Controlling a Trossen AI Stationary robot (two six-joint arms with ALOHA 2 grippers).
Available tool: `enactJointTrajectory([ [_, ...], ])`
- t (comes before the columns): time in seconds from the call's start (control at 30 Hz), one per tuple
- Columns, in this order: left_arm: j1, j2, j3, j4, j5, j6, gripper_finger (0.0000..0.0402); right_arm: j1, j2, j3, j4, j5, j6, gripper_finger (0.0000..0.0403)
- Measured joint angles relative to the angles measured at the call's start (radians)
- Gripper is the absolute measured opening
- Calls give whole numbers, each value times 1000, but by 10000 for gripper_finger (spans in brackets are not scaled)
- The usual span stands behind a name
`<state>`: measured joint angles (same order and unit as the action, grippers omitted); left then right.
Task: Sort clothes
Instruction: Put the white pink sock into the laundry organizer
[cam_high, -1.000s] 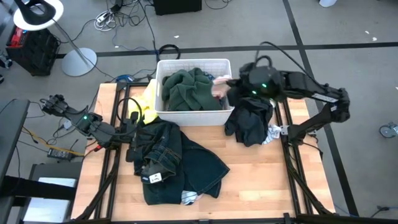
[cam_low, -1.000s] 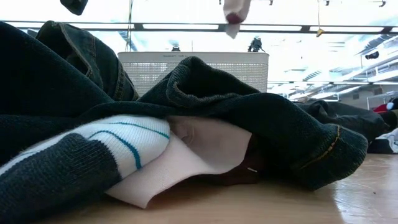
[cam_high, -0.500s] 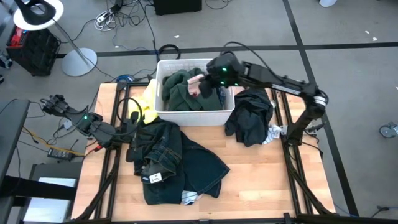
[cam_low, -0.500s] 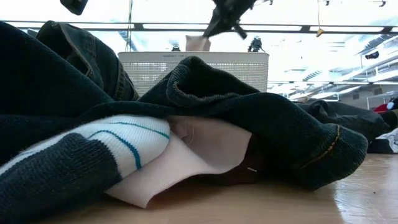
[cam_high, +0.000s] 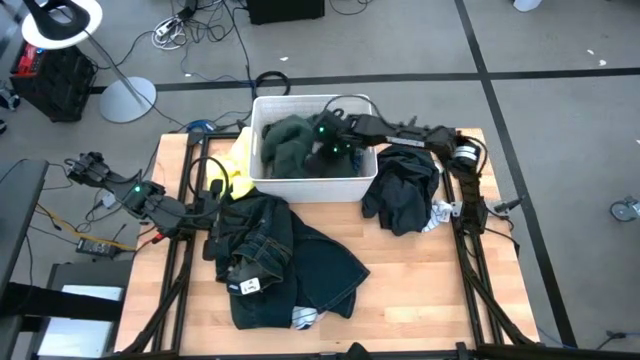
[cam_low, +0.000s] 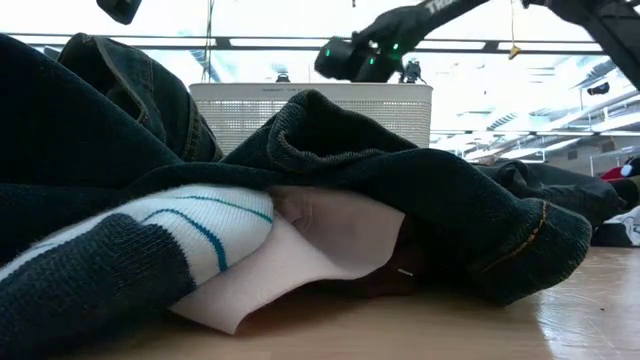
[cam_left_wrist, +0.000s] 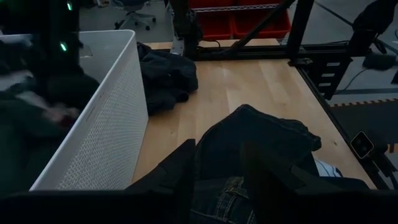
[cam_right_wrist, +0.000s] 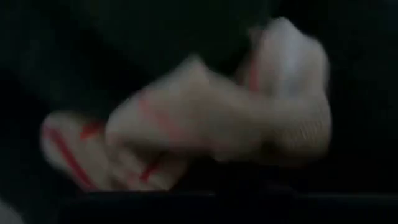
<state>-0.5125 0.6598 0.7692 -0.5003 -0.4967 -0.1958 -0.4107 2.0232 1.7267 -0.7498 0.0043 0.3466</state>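
Right wrist view alone shows the pale red-striped garment (cam_right_wrist: 186, 130) pinched in the closed right gripper (cam_high: 330, 150), now lowered inside the white bin (cam_high: 262, 180), having swung leftward. Two dark clothing piles (cam_high: 275, 260) lie on the counter (cam_high: 420, 290). Left gripper (cam_left_wrist: 217, 174) spread above the jeans.

wooden table (cam_high: 420, 290) bearing clothes (cam_high: 280, 260), bin (cam_high: 310, 185)

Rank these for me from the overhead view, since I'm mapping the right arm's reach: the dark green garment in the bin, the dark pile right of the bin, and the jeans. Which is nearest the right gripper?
1. Dark green garment, in the bin, beside the right gripper.
2. Dark pile, on the table right of the bin.
3. Jeans, front left, farthest.
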Motion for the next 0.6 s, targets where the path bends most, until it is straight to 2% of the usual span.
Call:
enactJointTrajectory([
  [0.27,0,0,0,-1,0,0,133,1,24,0,-26,-27,-1,14],
  [0.6,0,0,0,-2,0,0,133,0,-160,0,-9,-59,-10,92],
])
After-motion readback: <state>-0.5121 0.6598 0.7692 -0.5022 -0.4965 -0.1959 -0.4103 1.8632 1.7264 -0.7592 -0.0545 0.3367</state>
